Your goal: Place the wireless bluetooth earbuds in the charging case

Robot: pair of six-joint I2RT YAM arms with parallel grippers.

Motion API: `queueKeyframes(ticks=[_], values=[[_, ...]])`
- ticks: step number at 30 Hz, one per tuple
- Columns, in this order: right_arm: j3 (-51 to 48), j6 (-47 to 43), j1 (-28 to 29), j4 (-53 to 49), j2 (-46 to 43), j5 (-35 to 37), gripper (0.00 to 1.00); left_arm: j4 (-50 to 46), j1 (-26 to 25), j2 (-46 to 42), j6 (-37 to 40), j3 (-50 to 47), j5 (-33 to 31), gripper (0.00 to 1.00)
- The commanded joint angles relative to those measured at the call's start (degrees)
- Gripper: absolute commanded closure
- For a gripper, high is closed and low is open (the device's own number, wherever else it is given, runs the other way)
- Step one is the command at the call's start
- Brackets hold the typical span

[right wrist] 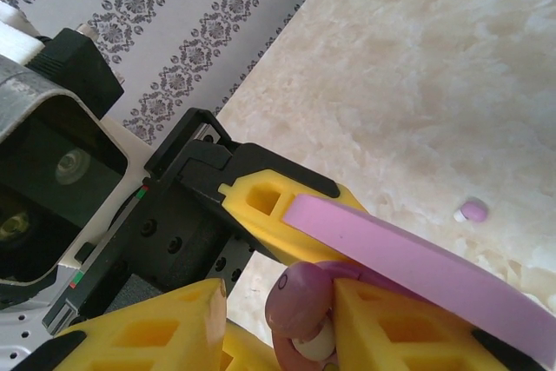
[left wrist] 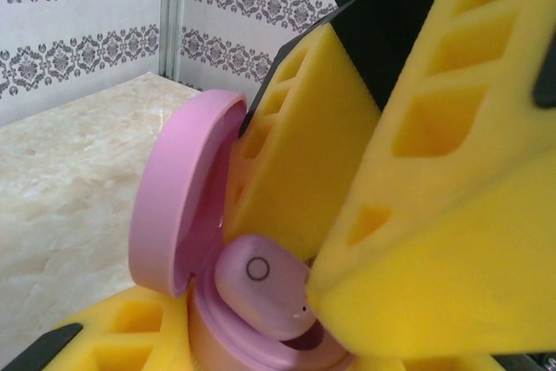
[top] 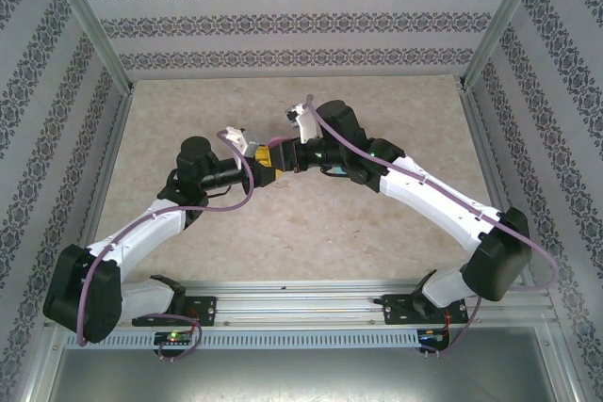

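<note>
Left gripper (left wrist: 261,347) clamps the case (left wrist: 174,206); right gripper (right wrist: 276,297) stands slack around the bud (left wrist: 261,282), likely light, slick, tiny; pinch its rounded sides gently.

Left jaws clamped, right jaws parted

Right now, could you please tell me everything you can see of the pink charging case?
The pink charging case is a smooth, glossy plastic oval, hinged open, its lid standing up on the left of the left wrist view. The left tool holds its base above the table. One pink earbud sits in the base, with the right tool's yellow fingers reaching in beside the lid.
</note>
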Motion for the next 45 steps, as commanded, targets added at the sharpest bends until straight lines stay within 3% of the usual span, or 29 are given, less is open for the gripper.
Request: queueKeyframes(ticks=[1, 33, 45], values=[[0.7, 0.3, -1.7, -4.3, -0.6, 8.9, 0.62, 4.1, -1.1, -3.7, 2.4, 2.5, 5.7, 0.74], [4.9, 4.8, -1.9, -7.6, -3.7, 9.5, 0.6, -1.2, -1.6, -3.9, 6.5, 2.5, 3.5, 0.74], [4.4, 6.8, -2.0, -6.9, -3.8, 6.6, 0.65, -2.6, -1.7, -3.7, 8.0, 2.2, 1.9, 0.74]])
